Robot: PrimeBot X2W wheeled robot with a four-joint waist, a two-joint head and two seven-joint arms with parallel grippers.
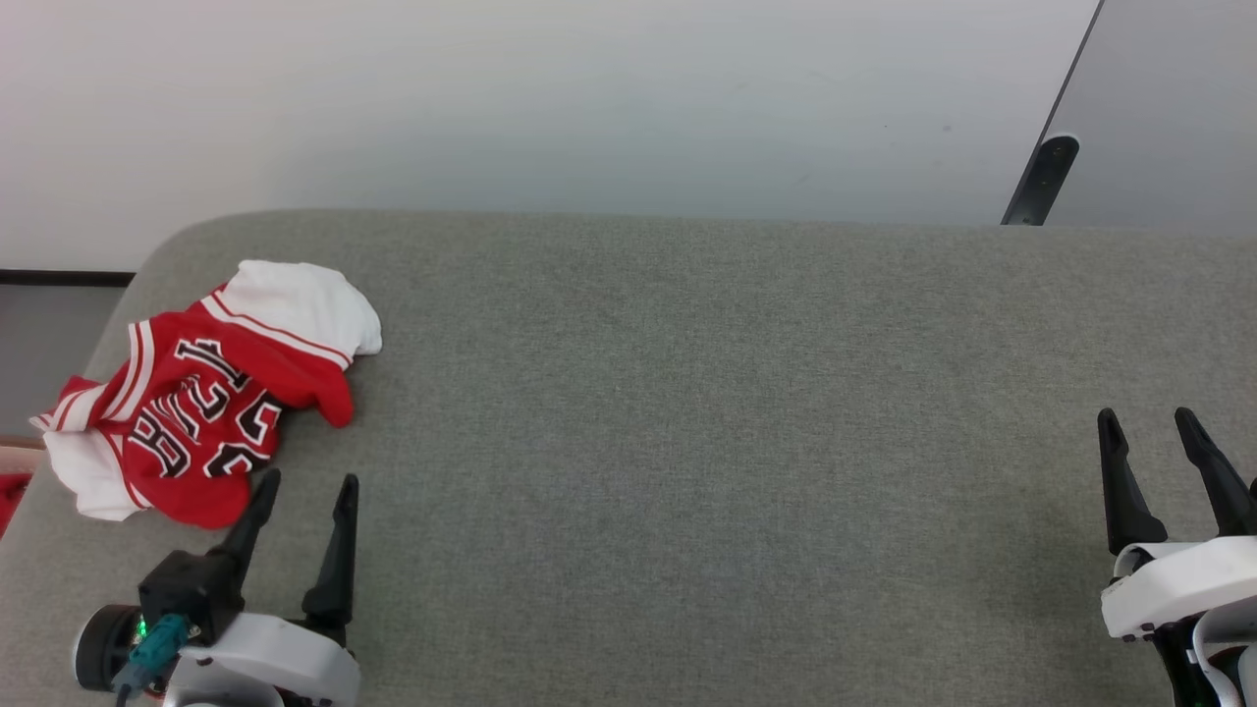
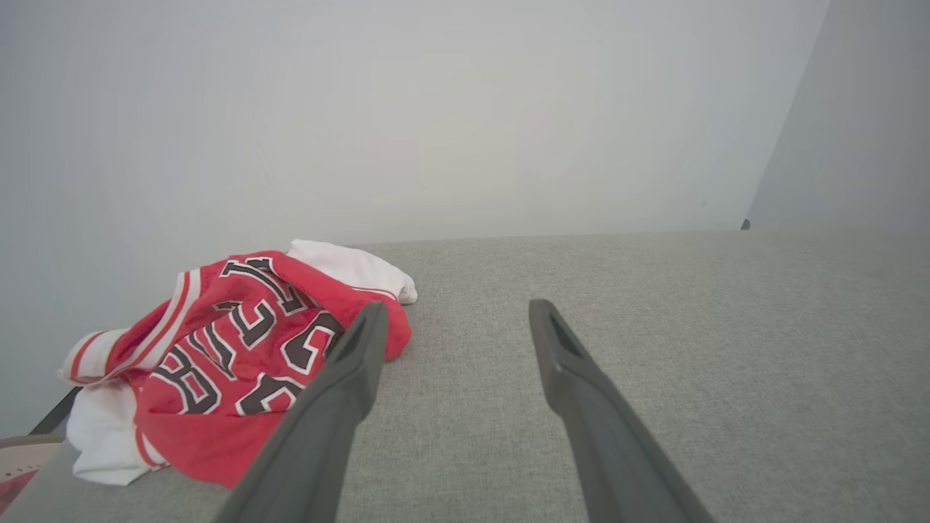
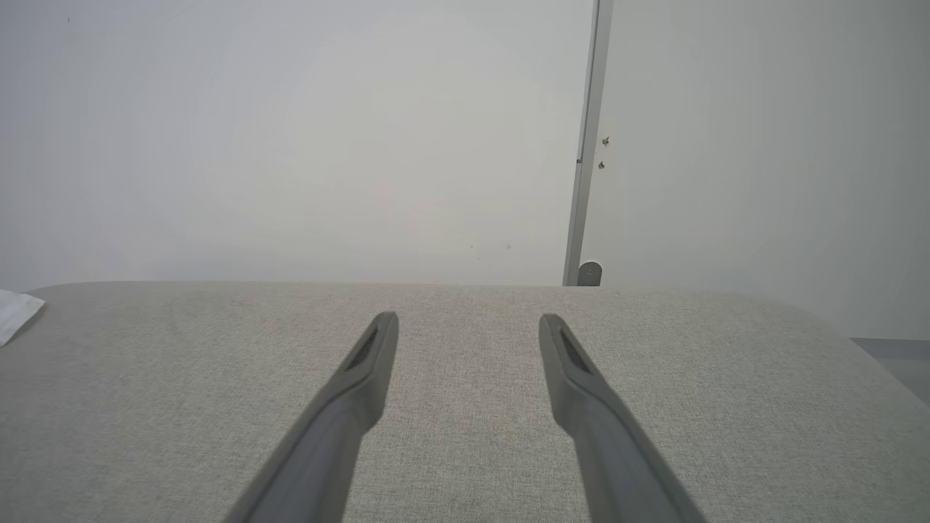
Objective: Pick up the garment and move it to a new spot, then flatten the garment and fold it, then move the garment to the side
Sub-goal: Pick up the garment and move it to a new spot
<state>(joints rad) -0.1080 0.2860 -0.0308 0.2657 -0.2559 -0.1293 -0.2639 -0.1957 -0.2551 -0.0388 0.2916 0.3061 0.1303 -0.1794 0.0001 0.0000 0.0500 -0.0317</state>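
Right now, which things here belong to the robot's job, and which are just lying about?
For the job:
- the red-and-white garment
- the left gripper, open, close to it
- the right gripper, open, far off

Just about:
- red cloth scrap past the grey surface's left edge
- dark fitting, far right

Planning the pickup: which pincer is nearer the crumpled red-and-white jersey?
Left. The left pincer sits just beside the red-and-white jersey; the right pincer is far across the grey surface.

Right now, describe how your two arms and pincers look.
The left pincer: two long, dark, tapering fingers on a rounded white shell, with a black block, teal plug and green light. The right pincer: same fingers, white shell.
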